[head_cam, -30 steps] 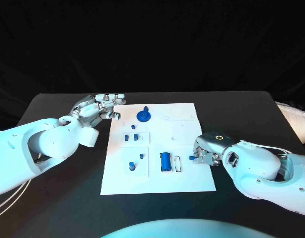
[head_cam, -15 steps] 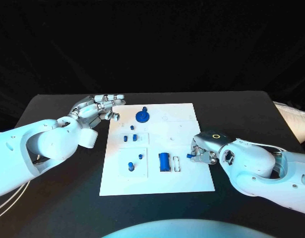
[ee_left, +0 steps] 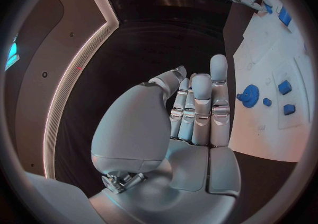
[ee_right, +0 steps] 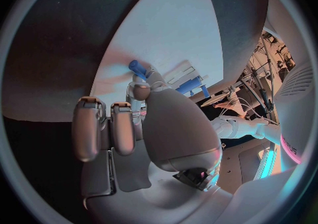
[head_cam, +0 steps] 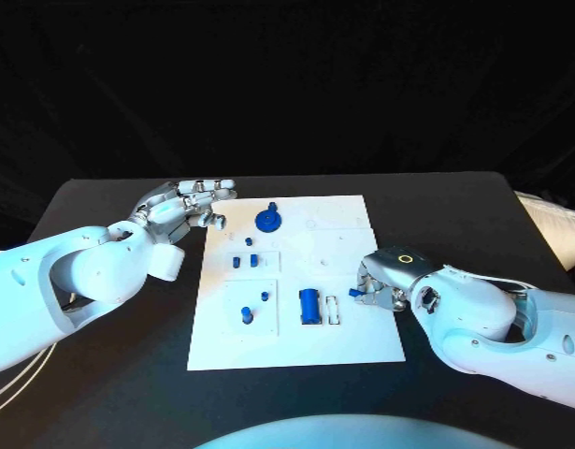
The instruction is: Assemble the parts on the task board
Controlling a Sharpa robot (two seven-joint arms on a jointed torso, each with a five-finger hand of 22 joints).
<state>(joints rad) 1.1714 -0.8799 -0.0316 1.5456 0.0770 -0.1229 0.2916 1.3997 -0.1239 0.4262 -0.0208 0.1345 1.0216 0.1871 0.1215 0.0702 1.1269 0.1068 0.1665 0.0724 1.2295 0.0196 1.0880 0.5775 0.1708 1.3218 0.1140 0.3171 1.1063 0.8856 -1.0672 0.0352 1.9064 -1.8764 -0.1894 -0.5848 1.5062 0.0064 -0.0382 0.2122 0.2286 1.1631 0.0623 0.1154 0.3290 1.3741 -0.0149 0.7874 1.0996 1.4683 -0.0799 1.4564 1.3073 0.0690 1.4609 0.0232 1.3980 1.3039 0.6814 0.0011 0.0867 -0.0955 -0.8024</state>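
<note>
Left robot hand [head_cam: 183, 199] part open, some fingers bent, holding nothing. Right robot hand [head_cam: 380, 288] curled, fingertips [ee_right: 138, 89] pinching a small blue part [ee_right: 137, 68].

Two bulky white arms with smooth, rounded shells; left robot hand [head_cam: 182, 200] silver, segmented metallic fingers [ee_left: 202, 108] with ribbed sections, smooth grey palm housing; right robot hand [head_cam: 380, 286] likewise silver, capped at the wrist by a dark disc ringed in yellow light; thin pale cables trailing under the left arm.

Matt white task board [head_cam: 348, 341], glossy metal robot hand [ee_left: 192, 123].
</note>
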